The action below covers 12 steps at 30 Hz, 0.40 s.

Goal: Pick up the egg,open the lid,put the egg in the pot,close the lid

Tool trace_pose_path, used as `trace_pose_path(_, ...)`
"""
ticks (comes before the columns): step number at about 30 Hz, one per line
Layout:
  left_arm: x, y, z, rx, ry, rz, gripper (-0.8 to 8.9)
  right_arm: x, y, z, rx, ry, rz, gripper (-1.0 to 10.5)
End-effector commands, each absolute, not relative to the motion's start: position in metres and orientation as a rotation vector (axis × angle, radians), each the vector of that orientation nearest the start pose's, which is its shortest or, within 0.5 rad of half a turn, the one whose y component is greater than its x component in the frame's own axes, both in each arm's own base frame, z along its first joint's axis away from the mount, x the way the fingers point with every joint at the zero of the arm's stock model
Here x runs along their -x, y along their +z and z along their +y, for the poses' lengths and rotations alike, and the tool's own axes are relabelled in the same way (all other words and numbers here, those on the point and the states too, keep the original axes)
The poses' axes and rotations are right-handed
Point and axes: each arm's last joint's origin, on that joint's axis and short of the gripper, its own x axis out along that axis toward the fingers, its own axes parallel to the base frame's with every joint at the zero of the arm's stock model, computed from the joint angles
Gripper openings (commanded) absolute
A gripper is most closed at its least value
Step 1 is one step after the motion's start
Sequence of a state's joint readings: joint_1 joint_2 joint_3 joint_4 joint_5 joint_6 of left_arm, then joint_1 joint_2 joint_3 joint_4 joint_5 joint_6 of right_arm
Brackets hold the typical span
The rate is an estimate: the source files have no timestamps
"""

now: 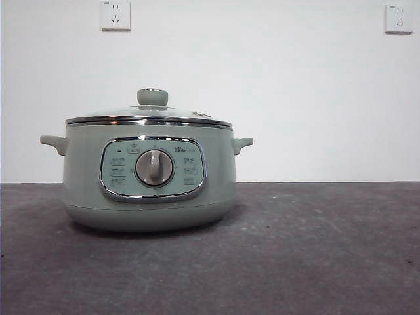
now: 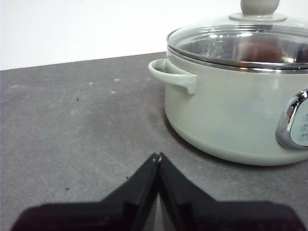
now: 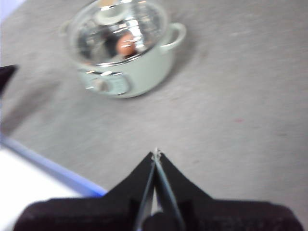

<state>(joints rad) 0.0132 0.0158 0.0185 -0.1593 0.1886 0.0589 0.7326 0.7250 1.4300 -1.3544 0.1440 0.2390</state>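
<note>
The sage-green pot (image 1: 149,177) stands on the grey table left of centre, dial facing front. The glass lid (image 1: 151,113) with its green knob sits shut on the pot. The reddish-brown egg (image 3: 126,44) lies inside the pot, seen through the lid in the right wrist view; it shows as a dim brown shape in the left wrist view (image 2: 260,50). My left gripper (image 2: 157,156) is shut and empty, low over the table beside the pot (image 2: 231,115). My right gripper (image 3: 155,154) is shut and empty, high above the table, away from the pot (image 3: 127,67).
The grey table (image 1: 315,249) stretches to the pot's right. A white wall with two sockets (image 1: 115,14) stands behind. A blue-edged table border (image 3: 53,168) shows in the right wrist view. Neither arm shows in the front view.
</note>
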Motion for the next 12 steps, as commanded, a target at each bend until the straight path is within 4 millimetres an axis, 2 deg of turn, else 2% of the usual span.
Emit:
trace_pose_path(1,-0.097,0.150,-0.004,-0.036,-0.172,0.159,-0.04,-0.039,0.423,0.022,0.109,0.345,0.616,0.0)
trace_pose_path(7,-0.096,0.150,-0.004,-0.036,-0.171,0.159,-0.04,-0.036,0.437,0.013,-0.019,0.286,0.287,0.0)
trace_pose_path(10,-0.097,0.150,-0.004,-0.036,-0.171,0.159,-0.04,-0.036,0.427,0.009,-0.046,0.219,0.118,0.0)
trace_pose_path(12,-0.097,0.150,-0.004,-0.036,-0.171,0.159,-0.04,-0.039,0.411,0.008,-0.036,0.175,0.064,0.0)
